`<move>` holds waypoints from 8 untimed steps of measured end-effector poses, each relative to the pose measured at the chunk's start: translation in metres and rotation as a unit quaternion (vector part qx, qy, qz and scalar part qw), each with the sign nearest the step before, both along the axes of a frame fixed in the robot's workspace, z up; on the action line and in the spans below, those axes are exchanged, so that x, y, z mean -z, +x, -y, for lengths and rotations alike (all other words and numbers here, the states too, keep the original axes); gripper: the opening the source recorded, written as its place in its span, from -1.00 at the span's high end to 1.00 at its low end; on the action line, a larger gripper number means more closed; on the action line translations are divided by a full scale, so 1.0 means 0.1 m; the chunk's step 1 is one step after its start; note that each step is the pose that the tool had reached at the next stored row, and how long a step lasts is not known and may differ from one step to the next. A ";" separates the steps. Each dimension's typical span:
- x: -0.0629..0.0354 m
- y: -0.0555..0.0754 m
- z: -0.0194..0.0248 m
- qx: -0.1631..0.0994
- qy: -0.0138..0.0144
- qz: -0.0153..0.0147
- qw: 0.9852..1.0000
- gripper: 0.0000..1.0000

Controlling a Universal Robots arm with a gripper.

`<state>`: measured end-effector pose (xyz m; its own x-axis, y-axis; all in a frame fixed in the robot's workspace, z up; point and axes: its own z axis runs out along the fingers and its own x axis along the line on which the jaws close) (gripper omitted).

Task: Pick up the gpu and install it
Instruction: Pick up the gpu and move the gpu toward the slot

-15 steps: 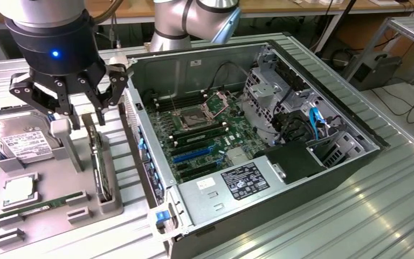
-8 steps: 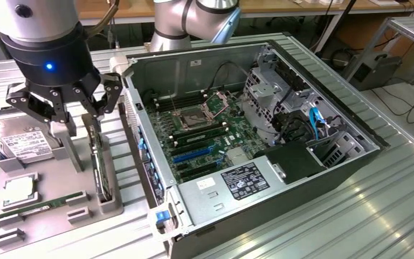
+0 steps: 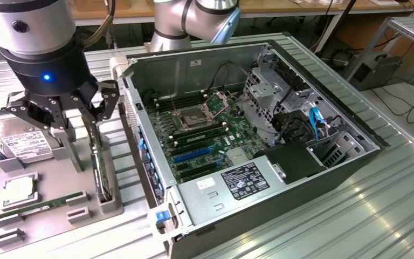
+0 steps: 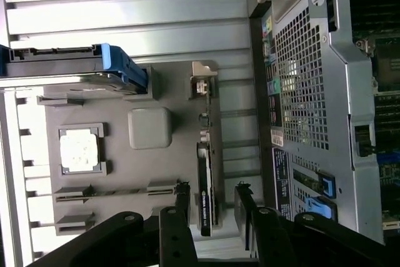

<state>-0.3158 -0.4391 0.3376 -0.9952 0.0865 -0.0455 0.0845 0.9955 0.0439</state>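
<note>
while the gpu (image 3: pixel 101 162) (image 4: pixel 207 176) stands on edge in its gray holder (image 3: pixel 49 186) (image 4: pixel 125 167), the gripper (image 3: pixel 74 121) (image 4: pixel 212 195) hangs over it.
spread fingers (image 4: pixel 182 201) flank the card, holding nothing; hard drive (image 3: pixel 20 143) (image 4: pixel 69 67) and open computer case (image 3: pixel 142 124) (image 4: pixel 306 79) stand alongside.

The gpu (image 3: pixel 101 162) (image 4: pixel 208 179) stands on edge in the gray tray (image 3: pixel 49 183) (image 4: pixel 150 167). Only a narrow gap separates it from the computer case (image 3: pixel 140 135) (image 4: pixel 306 92), with wider room toward the hard drive (image 3: pixel 20 141) (image 4: pixel 69 67). The claw (image 3: pixel 77 121) (image 4: pixel 211 195) hangs over it, fingers spread to either side. The case is open-topped, and the drive cage (image 3: pixel 264 94) and power supply (image 3: pixel 239 181) stand clear of the blue slot (image 3: pixel 192 156).
</note>
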 end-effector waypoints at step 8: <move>0.141 -0.05 0.000 0.000 0.000 0.005 1.000 0.15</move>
